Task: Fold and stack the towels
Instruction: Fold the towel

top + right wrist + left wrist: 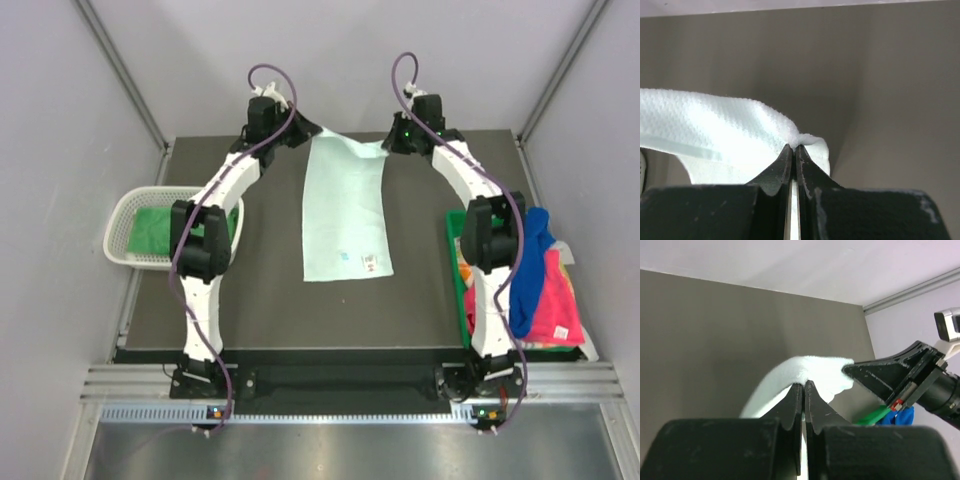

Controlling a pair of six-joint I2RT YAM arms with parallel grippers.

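In the top view you have soft, even light from above. The dark counter (pixel 270 310) has no glare, and only the metal plate (pixel 300 450) at the bottom of the frame shines a little. In the wrist views the left gripper (pixel 803 385) and right gripper (pixel 794 147) are dark and slightly blurred. The pale towel (pixel 715 125) is bright, with a sharp weave in the right wrist view, but washed out in the left.

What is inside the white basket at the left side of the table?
A green towel lies in the basket. The left arm covers the basket's right part, so whatever lies there, or under the towel, cannot be seen.
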